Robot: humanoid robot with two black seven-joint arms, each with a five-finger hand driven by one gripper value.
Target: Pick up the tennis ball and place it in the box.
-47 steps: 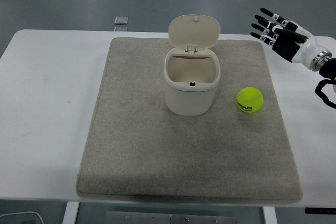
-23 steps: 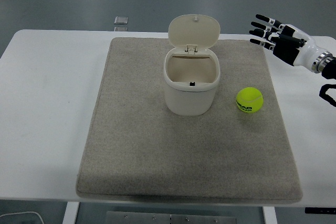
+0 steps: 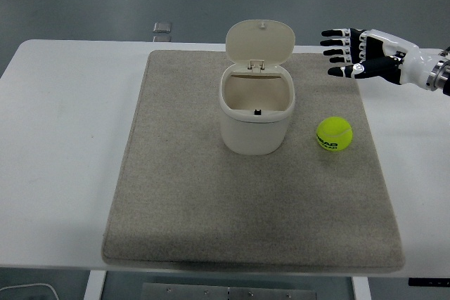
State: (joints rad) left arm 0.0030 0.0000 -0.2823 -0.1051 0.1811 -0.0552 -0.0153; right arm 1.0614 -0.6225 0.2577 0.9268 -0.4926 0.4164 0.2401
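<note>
- The right hand (image 3: 358, 57) now sits in the upper right of the frame, above the far right part of the grey mat (image 3: 176, 194). Over the last second it has slid leftward from the frame's right edge, and the palm has rolled from a raised, angled pose to a flatter one.
- Its fingers (image 3: 337, 43) are spread wide and straight, pointing toward the frame's left, and they hold nothing. The thumb looks tucked just below them, though at this size that is hard to be sure of.
- The tennis ball (image 3: 334, 134) lies on the mat in the right-centre of the frame, just right of the box (image 3: 256, 119) and apart from it. It has not shifted across the three pictures.
- The hand is higher in the frame than the ball and well apart from it, so no contact has been made.
- The box stands upright near the middle of the mat with its hinged lid (image 3: 259, 41) tipped back and open; the inside looks empty apart from a small dark mark on its front wall.
- The white table (image 3: 63, 138) carries the mat, and a small grey object (image 3: 162, 28) lies beyond the table's far edge, upper left of the box.
- Judged from the change, this is the approach stage: the hand is swinging in and must next drop toward the ball before closing.
- The left arm does not show.
</note>
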